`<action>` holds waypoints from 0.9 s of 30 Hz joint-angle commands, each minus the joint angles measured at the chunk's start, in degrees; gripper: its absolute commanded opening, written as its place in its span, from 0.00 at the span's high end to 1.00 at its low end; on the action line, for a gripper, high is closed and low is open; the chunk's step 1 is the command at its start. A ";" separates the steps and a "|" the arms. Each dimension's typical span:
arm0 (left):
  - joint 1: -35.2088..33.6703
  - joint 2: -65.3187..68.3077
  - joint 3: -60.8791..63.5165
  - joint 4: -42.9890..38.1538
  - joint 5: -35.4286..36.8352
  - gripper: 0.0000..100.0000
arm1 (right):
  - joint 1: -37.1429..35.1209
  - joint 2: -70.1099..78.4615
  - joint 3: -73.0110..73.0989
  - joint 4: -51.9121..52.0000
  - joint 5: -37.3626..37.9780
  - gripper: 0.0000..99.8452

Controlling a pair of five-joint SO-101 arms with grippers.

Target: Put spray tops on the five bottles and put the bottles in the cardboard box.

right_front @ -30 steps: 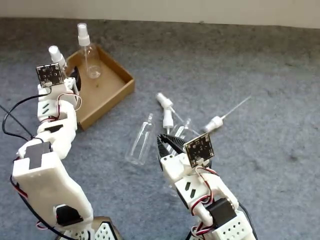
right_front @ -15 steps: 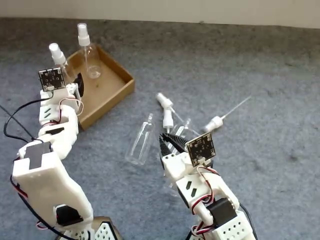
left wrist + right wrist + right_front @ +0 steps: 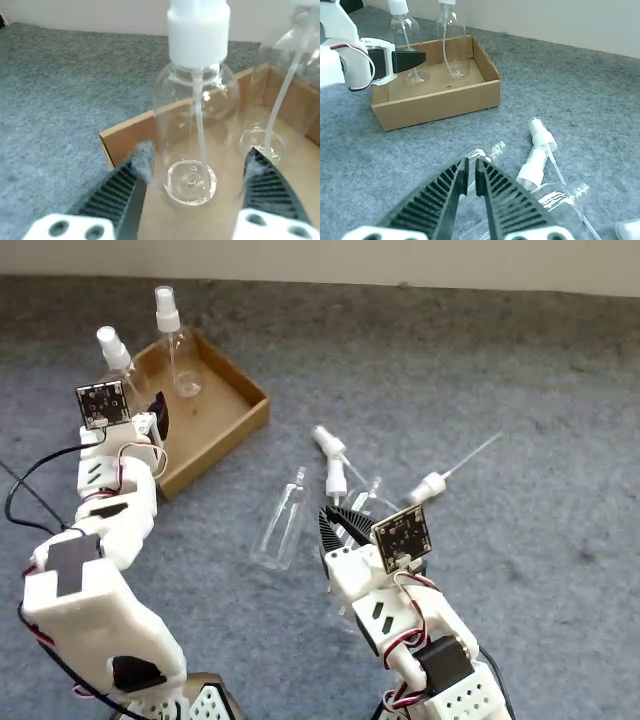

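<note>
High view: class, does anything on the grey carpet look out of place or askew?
Yes: a clear plastic bottle lies topless on its side, with three loose white spray tops scattered beside it, outside the brown cardboard box.

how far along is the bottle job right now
Done: one capped bottle stands in the cardboard box. In hand: the left gripper is open around a second capped bottle in the box. Left: an uncapped bottle, a second uncapped bottle and three loose spray tops lie on the carpet by the shut, empty right gripper.
</note>
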 commanded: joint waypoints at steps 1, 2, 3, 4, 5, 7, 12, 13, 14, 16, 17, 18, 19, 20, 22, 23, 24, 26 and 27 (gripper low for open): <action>-0.48 -9.10 3.21 0.35 0.18 0.75 | 0.75 -0.13 9.63 0.31 -0.26 0.97; -0.48 -10.42 3.65 2.46 0.18 0.75 | 0.75 -0.13 9.63 0.31 -0.26 0.97; -0.66 -11.74 3.82 5.01 0.18 0.75 | 0.75 -0.13 9.63 0.31 -0.26 0.97; -0.75 -13.14 3.91 7.74 0.18 0.75 | 0.75 -0.13 9.63 0.31 -0.26 0.97; -0.84 -14.46 4.00 10.73 0.18 0.75 | 0.75 -0.13 9.63 0.31 -0.26 0.97; -0.84 -17.10 4.00 17.32 0.18 0.75 | 0.84 -0.13 9.63 0.31 -0.26 0.97; -0.84 -25.98 4.00 34.37 0.18 0.75 | 2.68 -0.13 9.63 0.13 -0.26 0.97; -0.84 -28.00 4.00 37.63 0.18 0.75 | 3.21 -0.31 9.63 0.13 -0.26 0.97; -0.75 -30.11 4.00 40.88 0.18 0.75 | 3.65 -0.40 9.63 0.13 -0.26 0.97; -0.75 -34.42 4.00 47.21 0.18 0.75 | 4.26 -0.48 9.63 0.13 -0.44 0.97; -0.75 -36.62 4.00 50.29 0.18 0.75 | 4.62 -0.48 9.63 0.13 -0.53 0.97; -0.75 -38.73 4.00 53.45 0.18 0.75 | 5.14 -0.57 9.63 0.13 -0.53 0.97; -0.75 -40.92 4.00 56.70 0.18 0.75 | 5.85 -0.66 9.63 0.04 -0.53 0.97; -0.66 -43.03 4.00 60.04 0.18 0.75 | 6.73 -0.66 9.63 -0.04 -0.62 0.97; -0.48 -47.52 4.00 66.37 0.18 0.75 | 9.10 -0.66 9.63 -2.07 -0.35 0.97; -0.40 -49.80 3.91 69.45 0.18 0.75 | 10.59 -0.66 9.63 -2.77 -0.44 0.97; -0.31 -52.18 3.91 72.26 0.18 0.75 | 12.00 -0.66 9.63 -3.12 -0.44 0.97; 1.01 -56.66 3.74 77.80 0.09 0.75 | 14.55 -0.66 9.63 -3.30 -0.35 0.97; 1.98 -58.95 3.65 80.53 -0.79 0.75 | 15.25 -0.66 9.63 -3.30 -0.35 0.97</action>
